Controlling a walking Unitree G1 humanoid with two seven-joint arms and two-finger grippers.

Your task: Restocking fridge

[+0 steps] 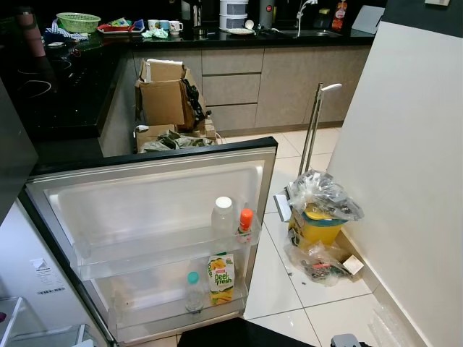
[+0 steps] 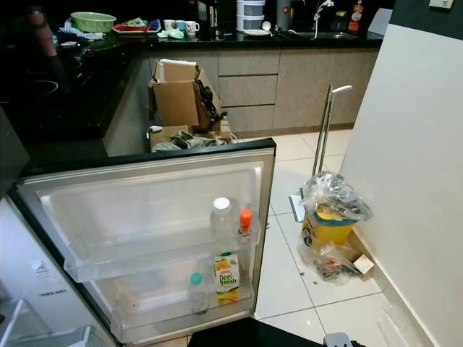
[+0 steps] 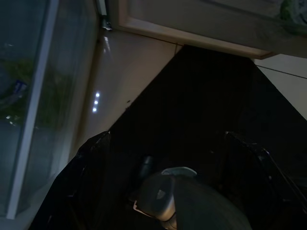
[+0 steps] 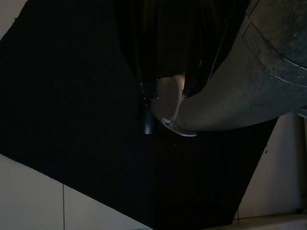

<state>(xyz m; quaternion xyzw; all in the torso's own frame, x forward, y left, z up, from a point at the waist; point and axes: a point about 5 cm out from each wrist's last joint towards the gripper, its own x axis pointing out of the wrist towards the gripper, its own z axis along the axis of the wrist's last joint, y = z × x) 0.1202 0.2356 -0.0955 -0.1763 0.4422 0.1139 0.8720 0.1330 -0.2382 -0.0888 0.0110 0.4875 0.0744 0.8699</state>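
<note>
Fridge door (image 1: 145, 195) open, centre frame; juice carton (image 1: 221, 277) low right; claw states: cannot tell.

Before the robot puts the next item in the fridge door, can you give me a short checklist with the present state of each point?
1. Fridge door open: ok.
2. Free room on upper door shelf left of white-capped bottle: ok.
3. Lower door shelf has room beside juice carton: ok.
4. Item held in left or right gripper: cannot tell, wrist views too dark.
5. Floor path to plastic bag of goods: ok.
</note>
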